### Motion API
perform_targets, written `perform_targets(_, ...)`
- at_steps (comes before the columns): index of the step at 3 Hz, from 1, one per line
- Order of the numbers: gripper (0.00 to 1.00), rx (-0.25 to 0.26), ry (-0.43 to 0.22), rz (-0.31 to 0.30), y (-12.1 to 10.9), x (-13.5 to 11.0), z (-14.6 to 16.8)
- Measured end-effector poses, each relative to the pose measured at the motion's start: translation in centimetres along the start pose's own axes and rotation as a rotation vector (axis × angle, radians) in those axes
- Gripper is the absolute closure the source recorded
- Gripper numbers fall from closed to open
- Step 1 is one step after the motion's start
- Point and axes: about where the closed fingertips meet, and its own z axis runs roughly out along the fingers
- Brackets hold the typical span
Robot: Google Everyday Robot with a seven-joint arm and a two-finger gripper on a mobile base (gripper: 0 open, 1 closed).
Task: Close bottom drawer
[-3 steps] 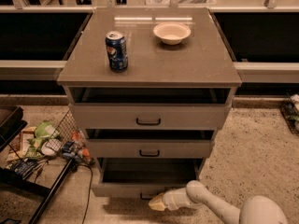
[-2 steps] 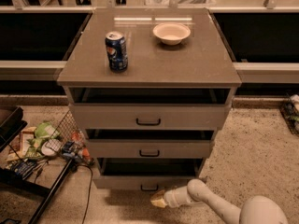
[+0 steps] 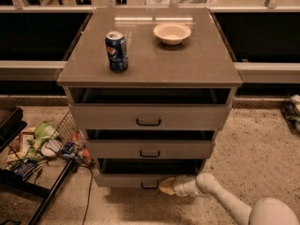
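Speckled floor (image 3: 262, 139) under a grey cabinet (image 3: 187, 60); at the cabinet's base, the gripper (image 3: 165, 185) touches the slightly open bottom drawer (image 3: 122, 180), holding nothing; how far open, unclear.

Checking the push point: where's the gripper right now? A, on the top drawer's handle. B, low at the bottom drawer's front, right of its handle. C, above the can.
B: the gripper is down at the bottom drawer front, just right of its handle.
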Motion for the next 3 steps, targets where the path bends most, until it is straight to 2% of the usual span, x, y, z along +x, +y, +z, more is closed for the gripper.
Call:
perform_targets(1, 1.0, 0.045, -0.016, -0.017, -1.53, -0.93, -1.53)
perform_targets(2, 1.0, 0.047, -0.017, -0.017, -1.57, -0.94, -1.59)
perform_targets(3, 0.85, 0.042, -0.017, -0.017, -1.39, -0.94, -1.36)
